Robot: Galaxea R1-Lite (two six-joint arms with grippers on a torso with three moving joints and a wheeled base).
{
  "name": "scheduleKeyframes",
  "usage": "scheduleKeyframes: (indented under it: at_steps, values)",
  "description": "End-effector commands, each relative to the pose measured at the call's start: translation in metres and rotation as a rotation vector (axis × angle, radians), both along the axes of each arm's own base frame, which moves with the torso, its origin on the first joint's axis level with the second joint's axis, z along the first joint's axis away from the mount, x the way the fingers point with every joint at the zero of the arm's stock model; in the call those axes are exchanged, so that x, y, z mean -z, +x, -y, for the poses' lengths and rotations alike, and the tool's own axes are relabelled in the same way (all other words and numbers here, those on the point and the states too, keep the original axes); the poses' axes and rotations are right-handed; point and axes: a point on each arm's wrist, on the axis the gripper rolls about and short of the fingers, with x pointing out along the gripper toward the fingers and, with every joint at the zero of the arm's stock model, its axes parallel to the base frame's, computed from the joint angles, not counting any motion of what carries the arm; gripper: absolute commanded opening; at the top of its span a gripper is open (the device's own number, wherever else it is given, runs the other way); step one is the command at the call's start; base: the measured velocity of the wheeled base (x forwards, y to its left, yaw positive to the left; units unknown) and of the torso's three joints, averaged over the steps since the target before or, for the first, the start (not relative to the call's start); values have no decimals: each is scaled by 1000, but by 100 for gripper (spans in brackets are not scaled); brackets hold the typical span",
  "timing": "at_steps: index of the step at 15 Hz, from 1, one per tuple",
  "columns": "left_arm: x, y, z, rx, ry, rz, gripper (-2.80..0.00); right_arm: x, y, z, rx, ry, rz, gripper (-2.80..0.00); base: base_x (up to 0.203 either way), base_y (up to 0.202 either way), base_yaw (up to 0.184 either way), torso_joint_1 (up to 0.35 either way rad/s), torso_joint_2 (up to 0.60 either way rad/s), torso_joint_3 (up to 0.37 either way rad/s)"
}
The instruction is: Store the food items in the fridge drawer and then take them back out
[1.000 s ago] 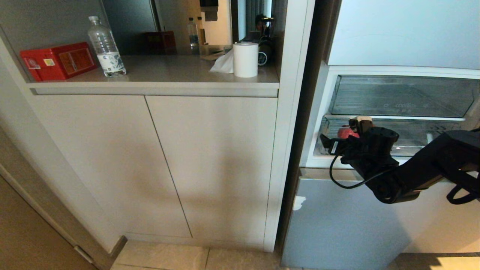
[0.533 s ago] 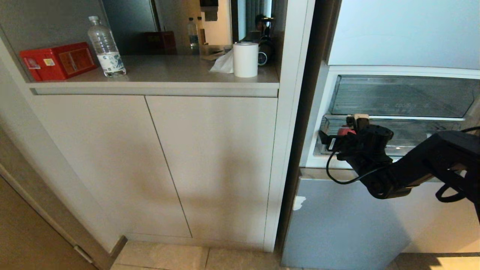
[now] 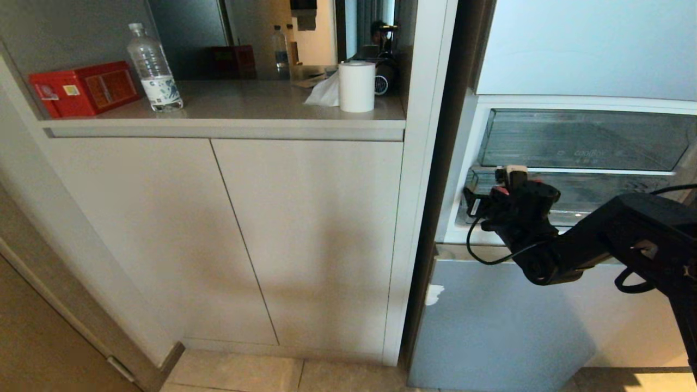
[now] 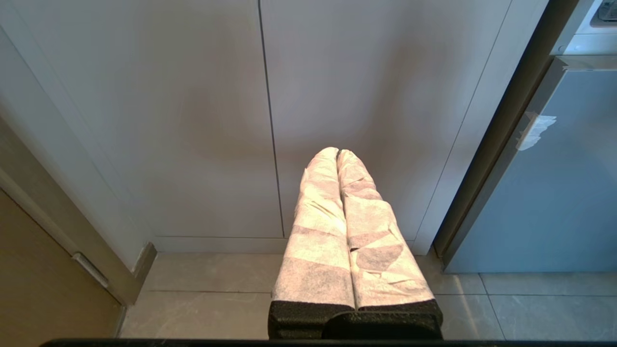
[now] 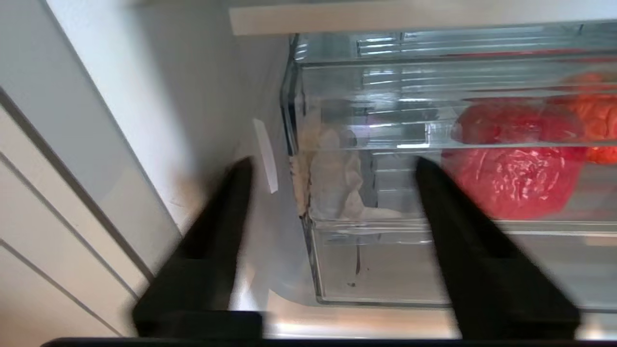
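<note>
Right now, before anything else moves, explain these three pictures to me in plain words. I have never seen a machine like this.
This is a wheeled robot with two arms. The wide picture comes from a camera on its head. It shows the black right arm reaching towards a fridge, beside a cabinet whose shelf holds a red box, a water bottle and a paper roll.

The other two pictures come from cameras on its wrists. The right hand is open and empty at the corner of a clear drawer. Inside the drawer lie a pinkish-red food piece and a more orange one. The left hand, padded in white, is shut and empty.
</note>
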Motion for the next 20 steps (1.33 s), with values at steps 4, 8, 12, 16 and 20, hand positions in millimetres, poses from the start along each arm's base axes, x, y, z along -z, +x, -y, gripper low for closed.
scheduleKeyframes:
  at_steps: [4, 8, 12, 16, 20]
  values:
    - [0, 0, 0, -1, 0, -1, -280, -2, 1, -14, -27, 3, 17, -280, 0, 0, 0, 0, 0, 0]
    - [0, 0, 0, -1, 0, -1, -280, -4, -3, -18, -32, 6, 17, -280, 0, 0, 0, 0, 0, 0]
    - [0, 0, 0, -1, 0, -1, -280, -9, -13, -17, -36, 25, 4, -280, 0, 0, 0, 0, 0, 0]
    - [0, 0, 0, -1, 0, -1, -280, -15, -45, -12, -44, 55, -51, -280, 0, 0, 0, 0, 0, 0]
    - [0, 0, 0, -1, 0, -1, -280, -21, -104, -12, -76, 56, -144, -280, 0, 0, 0, 0, 0, 0]
